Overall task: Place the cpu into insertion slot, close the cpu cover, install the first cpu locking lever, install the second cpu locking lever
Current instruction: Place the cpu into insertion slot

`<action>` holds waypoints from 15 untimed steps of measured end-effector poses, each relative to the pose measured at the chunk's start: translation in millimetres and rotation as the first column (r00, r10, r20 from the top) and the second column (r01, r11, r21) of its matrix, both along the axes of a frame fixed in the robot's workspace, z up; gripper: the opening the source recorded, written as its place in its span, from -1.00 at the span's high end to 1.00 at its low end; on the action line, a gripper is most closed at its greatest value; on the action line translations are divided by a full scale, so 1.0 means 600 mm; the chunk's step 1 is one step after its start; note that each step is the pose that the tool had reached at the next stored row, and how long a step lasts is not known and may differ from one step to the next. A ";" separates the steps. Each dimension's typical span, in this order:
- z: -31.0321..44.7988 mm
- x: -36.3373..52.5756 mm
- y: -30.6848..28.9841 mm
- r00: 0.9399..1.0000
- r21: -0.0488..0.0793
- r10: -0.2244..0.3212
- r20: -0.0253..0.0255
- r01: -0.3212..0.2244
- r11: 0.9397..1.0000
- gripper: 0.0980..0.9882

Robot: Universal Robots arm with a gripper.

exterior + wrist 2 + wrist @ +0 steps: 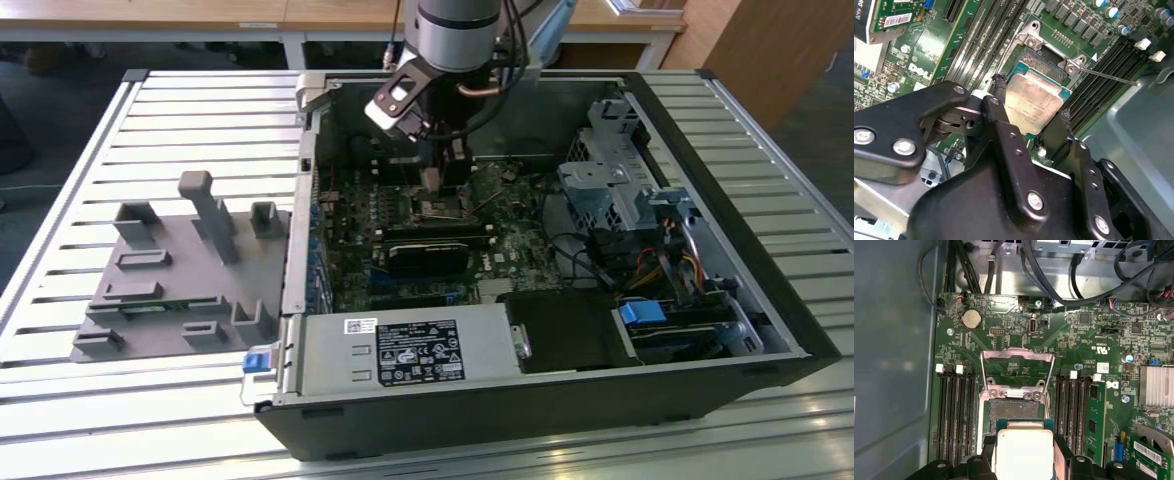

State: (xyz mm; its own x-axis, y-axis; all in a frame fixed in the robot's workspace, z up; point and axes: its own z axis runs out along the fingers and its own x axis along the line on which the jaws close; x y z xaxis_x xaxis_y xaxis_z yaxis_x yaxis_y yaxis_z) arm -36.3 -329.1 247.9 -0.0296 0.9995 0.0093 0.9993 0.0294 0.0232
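Silver-grey cpu (pixel 1033 102) in the pincer (pixel 1031 100), near edge behind black fingers (pixel 1060 134)

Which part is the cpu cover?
On the green motherboard, look between the two banks of long black slots. The cpu cover is the silvery frame hinged open beside the insertion slot; its large square cut-out sets it apart.

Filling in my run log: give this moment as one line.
gripper: shut on silver-grey square cpu | cpu: over black-framed insertion slot, not seated | silvery metal cpu cover: open
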 end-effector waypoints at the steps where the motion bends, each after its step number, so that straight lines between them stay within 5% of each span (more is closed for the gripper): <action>1: -0.002 0.000 0.0001 1.000 0.000 0.000 0.000 0.000 1.000 0.01; 15: -0.022 0.000 0.0025 1.000 0.000 -0.003 0.000 0.003 1.000 0.01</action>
State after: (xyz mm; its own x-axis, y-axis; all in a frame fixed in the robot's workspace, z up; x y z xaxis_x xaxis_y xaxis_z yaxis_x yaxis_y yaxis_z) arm -36.4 -327.6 234.7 -0.0265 0.9996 0.0091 0.9994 0.0262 0.0235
